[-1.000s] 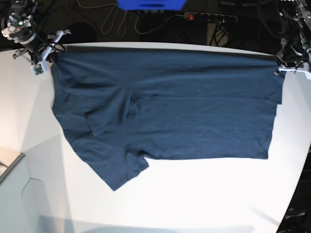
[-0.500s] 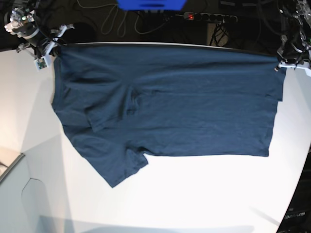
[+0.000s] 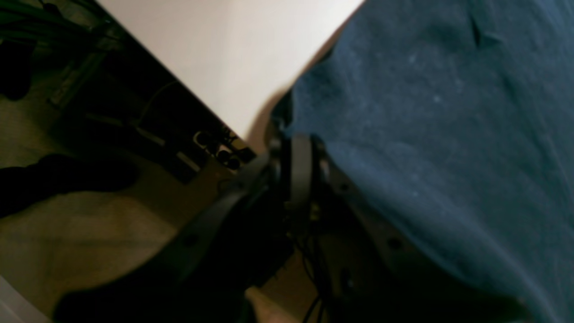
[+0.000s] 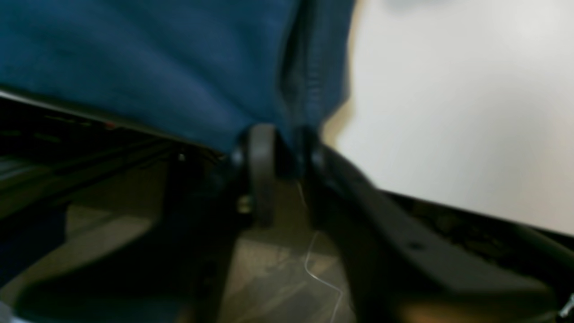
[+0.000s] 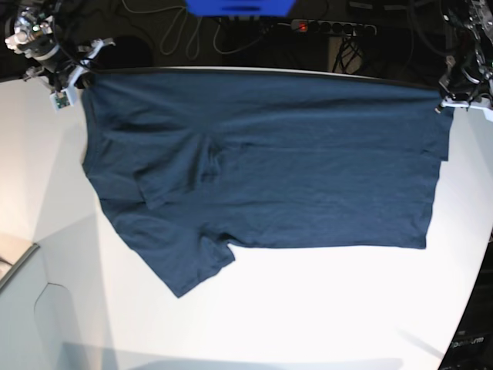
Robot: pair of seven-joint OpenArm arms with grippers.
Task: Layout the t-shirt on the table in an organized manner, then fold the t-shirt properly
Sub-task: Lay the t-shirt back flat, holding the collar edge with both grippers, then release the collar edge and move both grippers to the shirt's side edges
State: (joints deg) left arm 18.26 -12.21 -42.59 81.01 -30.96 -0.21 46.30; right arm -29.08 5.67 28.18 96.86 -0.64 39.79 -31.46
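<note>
The t-shirt lies spread across the far part of the table, its far edge along the table's rim, one sleeve pointing toward the near side. At the shirt's far corners sit both grippers. The left gripper is clenched on the shirt's corner. The right gripper has cloth between its fingers; whether it grips or has let go, I cannot tell.

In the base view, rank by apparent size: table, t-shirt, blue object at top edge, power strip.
1. table
2. t-shirt
3. blue object, cut off by the frame
4. power strip; it lies farther back, so its rank against the blue object is unsure.
</note>
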